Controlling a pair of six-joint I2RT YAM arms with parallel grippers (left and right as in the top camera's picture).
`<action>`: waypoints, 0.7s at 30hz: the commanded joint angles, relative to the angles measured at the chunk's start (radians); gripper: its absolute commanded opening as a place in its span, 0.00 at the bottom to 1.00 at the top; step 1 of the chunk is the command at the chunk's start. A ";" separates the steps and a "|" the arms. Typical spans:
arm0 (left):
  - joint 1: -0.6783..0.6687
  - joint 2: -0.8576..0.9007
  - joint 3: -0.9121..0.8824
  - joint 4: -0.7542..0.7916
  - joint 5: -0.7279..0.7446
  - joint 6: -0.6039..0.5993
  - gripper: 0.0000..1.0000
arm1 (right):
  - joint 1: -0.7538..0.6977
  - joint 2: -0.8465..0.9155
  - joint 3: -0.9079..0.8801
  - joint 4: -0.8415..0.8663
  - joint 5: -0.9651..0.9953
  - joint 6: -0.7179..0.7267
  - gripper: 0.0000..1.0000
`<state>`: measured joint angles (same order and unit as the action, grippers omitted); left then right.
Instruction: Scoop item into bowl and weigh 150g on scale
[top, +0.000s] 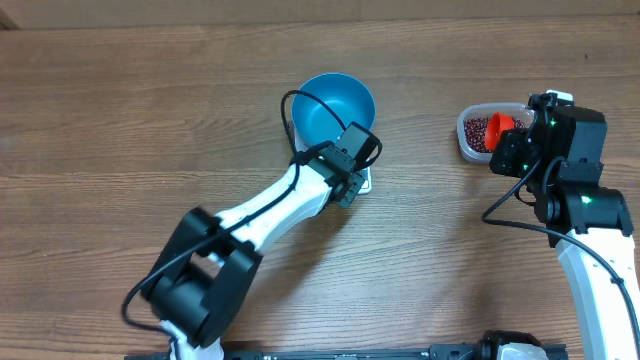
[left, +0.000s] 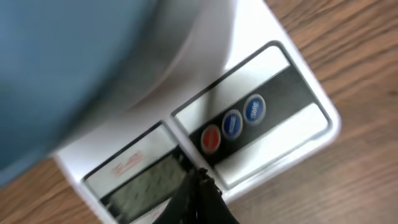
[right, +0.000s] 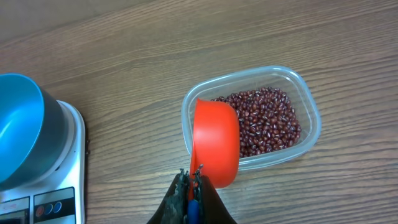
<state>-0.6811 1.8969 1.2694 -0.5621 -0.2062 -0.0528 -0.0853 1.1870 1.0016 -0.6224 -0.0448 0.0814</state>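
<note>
Two jobs: left jaws, pressed together, poised at scale (left: 249, 37) buttons (left: 233, 123), likely zeroing the bowl (top: 330, 105); right jaws clamp scoop (right: 216, 140) beside beans (right: 264, 118).

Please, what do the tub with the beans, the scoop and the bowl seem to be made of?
The tub looks like clear, glossy plastic: the beans show through its thin wall. The scoop is probably plastic too: smooth, one even red-orange colour, with a soft sheen. The bowl is bright blue and smooth; whether it is plastic or coated metal cannot be told from its look.
</note>
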 joint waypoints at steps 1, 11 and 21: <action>0.000 -0.126 0.009 -0.042 0.010 -0.026 0.04 | -0.004 0.000 0.034 0.004 -0.002 0.000 0.04; 0.005 -0.321 0.009 -0.151 0.050 -0.026 1.00 | -0.004 0.000 0.034 0.007 -0.002 0.000 0.04; 0.034 -0.457 0.009 -0.270 0.079 -0.033 1.00 | -0.004 0.000 0.034 0.007 -0.002 0.000 0.04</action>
<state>-0.6598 1.5051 1.2694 -0.8124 -0.1493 -0.0719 -0.0853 1.1870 1.0016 -0.6220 -0.0452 0.0814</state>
